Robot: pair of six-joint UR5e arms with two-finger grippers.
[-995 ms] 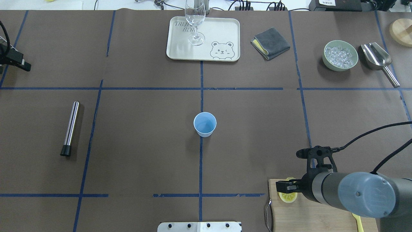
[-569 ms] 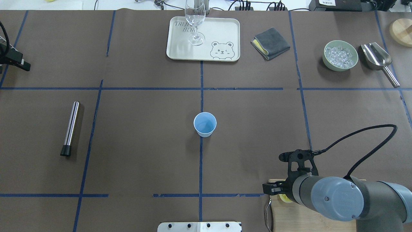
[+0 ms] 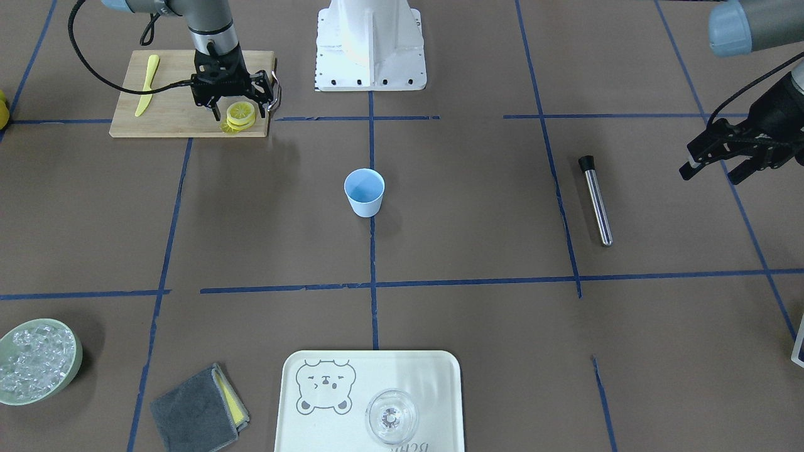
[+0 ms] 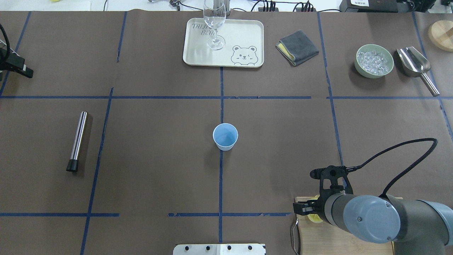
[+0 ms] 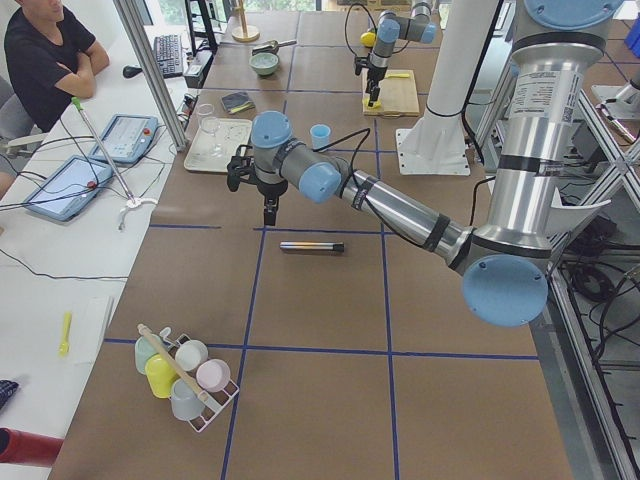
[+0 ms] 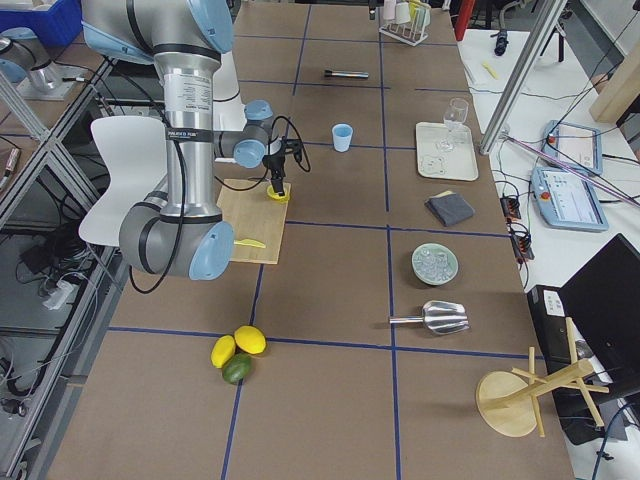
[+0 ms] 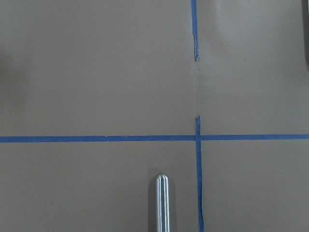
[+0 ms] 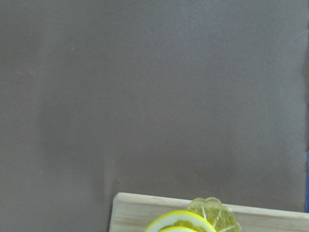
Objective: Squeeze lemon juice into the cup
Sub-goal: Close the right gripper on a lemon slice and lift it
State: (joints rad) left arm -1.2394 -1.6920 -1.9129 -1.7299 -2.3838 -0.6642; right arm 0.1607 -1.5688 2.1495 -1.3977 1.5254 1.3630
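The light-blue cup stands upright mid-table, also in the overhead view. A stack of lemon slices lies at the front corner of the wooden cutting board. My right gripper hangs open just above the slices, a finger on either side. In the overhead view the gripper and arm hide most of the slices. The right wrist view shows the slices' edge. My left gripper is open and empty at the table's far left.
A steel muddler lies on the left. A yellow plastic knife lies on the board. At the far edge stand a tray with a stemmed glass, a grey cloth, a bowl of ice and a scoop.
My right gripper has moved left along the board's front edge, then eased slightly back right. It now covers more of the lemon slices. The left arm has barely moved.
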